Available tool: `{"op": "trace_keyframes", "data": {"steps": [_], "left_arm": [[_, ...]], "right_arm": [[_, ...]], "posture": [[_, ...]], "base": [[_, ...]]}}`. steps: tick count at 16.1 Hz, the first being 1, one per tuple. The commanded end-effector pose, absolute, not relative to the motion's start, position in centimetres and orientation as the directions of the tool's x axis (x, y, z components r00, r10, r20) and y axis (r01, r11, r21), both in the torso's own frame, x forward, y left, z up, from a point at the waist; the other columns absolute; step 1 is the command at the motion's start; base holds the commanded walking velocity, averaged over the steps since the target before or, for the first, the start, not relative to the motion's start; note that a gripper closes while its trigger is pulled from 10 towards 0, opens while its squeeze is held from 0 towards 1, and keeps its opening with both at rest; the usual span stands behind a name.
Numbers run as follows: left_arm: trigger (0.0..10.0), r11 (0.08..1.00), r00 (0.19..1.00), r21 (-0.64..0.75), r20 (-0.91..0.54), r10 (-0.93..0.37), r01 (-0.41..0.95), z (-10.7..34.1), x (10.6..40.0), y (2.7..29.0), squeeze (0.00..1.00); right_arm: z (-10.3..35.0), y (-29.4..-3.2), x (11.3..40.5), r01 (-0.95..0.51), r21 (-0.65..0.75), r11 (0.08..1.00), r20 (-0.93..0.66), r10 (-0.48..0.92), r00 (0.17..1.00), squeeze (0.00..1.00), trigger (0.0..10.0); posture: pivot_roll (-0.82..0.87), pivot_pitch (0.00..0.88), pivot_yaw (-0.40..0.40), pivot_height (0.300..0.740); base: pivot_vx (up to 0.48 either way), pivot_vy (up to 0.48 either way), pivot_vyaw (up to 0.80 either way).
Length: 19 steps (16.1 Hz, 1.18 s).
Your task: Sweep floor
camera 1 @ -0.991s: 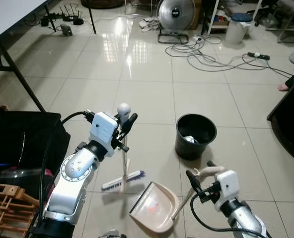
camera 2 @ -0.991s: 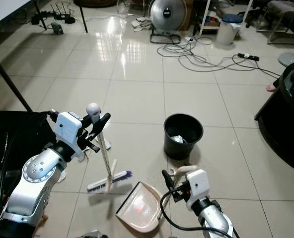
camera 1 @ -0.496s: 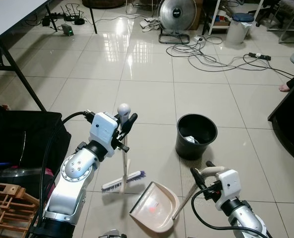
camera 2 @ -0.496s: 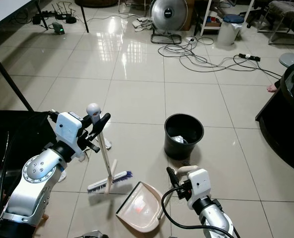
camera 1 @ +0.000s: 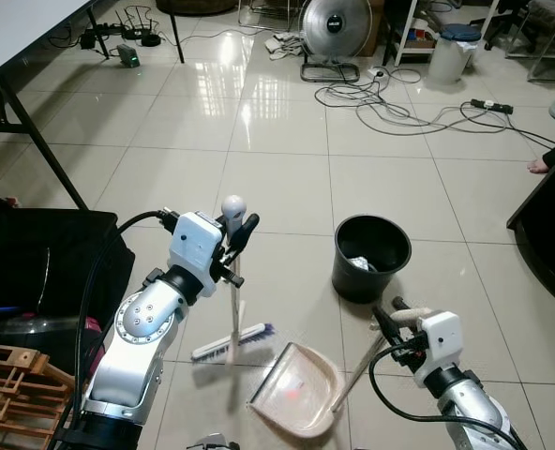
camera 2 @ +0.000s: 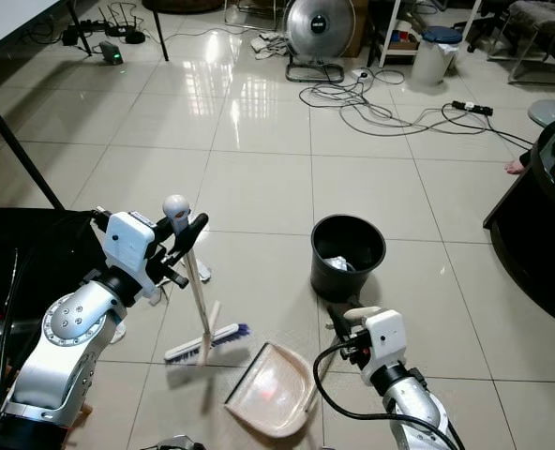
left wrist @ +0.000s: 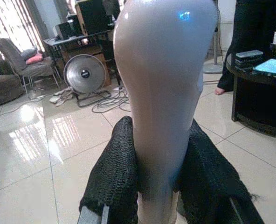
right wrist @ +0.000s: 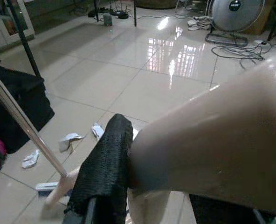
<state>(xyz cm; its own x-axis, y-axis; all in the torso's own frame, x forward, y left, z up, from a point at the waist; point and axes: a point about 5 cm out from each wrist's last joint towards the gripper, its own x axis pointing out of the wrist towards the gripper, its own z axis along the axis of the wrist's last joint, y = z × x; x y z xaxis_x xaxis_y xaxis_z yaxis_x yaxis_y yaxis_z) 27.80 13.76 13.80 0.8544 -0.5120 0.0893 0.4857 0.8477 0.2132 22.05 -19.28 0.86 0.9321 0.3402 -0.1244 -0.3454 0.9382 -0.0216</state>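
Left claw (camera 1: pixel 237 228) clamped on my broom (camera 1: pixel 232 309) handle, upright so bristles rest on the floor (camera 1: pixel 287 159) | right claw (camera 1: pixel 397 319) gripping dustpan (camera 1: pixel 296 389) handle, pan tilted beside the bristles for catching | bin (camera 1: pixel 371 257) nearby for dumping

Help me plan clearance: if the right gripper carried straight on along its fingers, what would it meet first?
Probably the round black bin: the right gripper, shut on the beige dustpan handle, points away and slightly down toward it. Depth is uncertain; it could pass just beside it.
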Motion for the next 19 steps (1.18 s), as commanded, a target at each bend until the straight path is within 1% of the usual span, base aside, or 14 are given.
{"op": "trace_keyframes", "data": {"steps": [1, 5, 8, 10, 11, 12, 15, 16, 17, 18, 19], "left_arm": [[10.0, 0.846, 0.850, 0.245, 0.126, -0.511, 0.473, 14.7, 27.7, 13.7, 0.00], [10.0, 0.848, 0.852, 0.254, 0.129, -0.507, 0.465, 14.8, 27.7, 13.8, 0.00], [10.0, 0.853, 0.859, 0.269, 0.138, -0.494, 0.447, 15.1, 27.8, 13.8, 0.00], [10.0, 0.850, 0.856, 0.278, 0.143, -0.497, 0.447, 15.3, 28.0, 13.6, 0.00], [10.0, 0.852, 0.857, 0.280, 0.146, -0.494, 0.443, 15.4, 28.0, 13.6, 0.00], [10.0, 0.853, 0.858, 0.281, 0.148, -0.491, 0.440, 15.4, 28.1, 13.6, 0.00], [10.0, 0.851, 0.857, 0.281, 0.146, -0.494, 0.443, 15.5, 28.2, 13.6, 0.00], [10.0, 0.850, 0.856, 0.281, 0.145, -0.496, 0.445, 15.6, 28.3, 13.5, 0.00], [10.0, 0.850, 0.856, 0.281, 0.144, -0.497, 0.446, 15.6, 28.3, 13.5, 0.00], [10.0, 0.846, 0.854, 0.285, 0.142, -0.501, 0.450, 15.6, 28.4, 13.5, 0.00], [10.0, 0.847, 0.854, 0.285, 0.144, -0.500, 0.448, 15.6, 28.5, 13.4, 0.00]], "right_arm": [[1.2, -20.2, 22.5, -0.331, -0.040, 0.943, -0.121, 0.324, 0.938, 0.00, 0.0], [1.4, -21.2, 22.8, -0.338, -0.053, 0.940, -0.127, 0.330, 0.936, 0.00, 0.0], [2.0, -22.4, 23.7, -0.412, -0.064, 0.909, -0.138, 0.401, 0.906, 0.00, 0.0], [2.6, -23.4, 24.5, -0.522, -0.070, 0.850, -0.189, 0.502, 0.844, 0.00, 0.0], [2.7, -23.7, 24.6, -0.556, -0.070, 0.828, -0.214, 0.532, 0.819, 0.00, 0.0], [2.8, -24.1, 24.8, -0.583, -0.070, 0.810, -0.233, 0.555, 0.799, 0.00, 0.0], [2.8, -24.6, 24.9, -0.612, -0.042, 0.790, -0.260, 0.582, 0.770, 0.00, 0.0], [2.5, -25.2, 24.7, -0.601, -0.017, 0.799, -0.285, 0.572, 0.769, 0.00, 2.2], [2.4, -25.4, 24.7, -0.596, -0.009, 0.803, -0.293, 0.568, 0.769, 0.00, 7.3], [2.4, -25.8, 24.5, -0.581, 0.003, 0.814, -0.295, 0.556, 0.777, 0.00, 10.0], [2.4, -26.1, 24.5, -0.568, 0.018, 0.823, -0.291, 0.548, 0.784, 0.00, 10.0]], "posture": [[0.09, 0.064, 0.025, 0.740], [0.08, 0.056, 0.031, 0.740], [0.08, 0.048, 0.042, 0.740], [0.08, 0.045, 0.043, 0.740], [0.08, 0.043, 0.044, 0.740], [0.08, 0.044, 0.042, 0.740], [0.08, 0.047, 0.041, 0.740], [0.08, 0.049, 0.045, 0.740], [0.08, 0.051, 0.048, 0.740], [0.08, 0.052, 0.045, 0.740], [0.08, 0.056, 0.039, 0.740]], "base": [[0.000, 0.000, 0.00], [0.000, 0.000, 0.00], [0.000, 0.000, 0.00], [0.000, 0.000, 0.00], [0.000, 0.000, 0.00], [0.000, 0.000, 0.00], [0.000, 0.000, 0.00], [0.000, 0.000, 0.00], [0.000, 0.000, 0.00], [0.000, 0.000, 0.00], [0.000, 0.000, 0.00]]}}
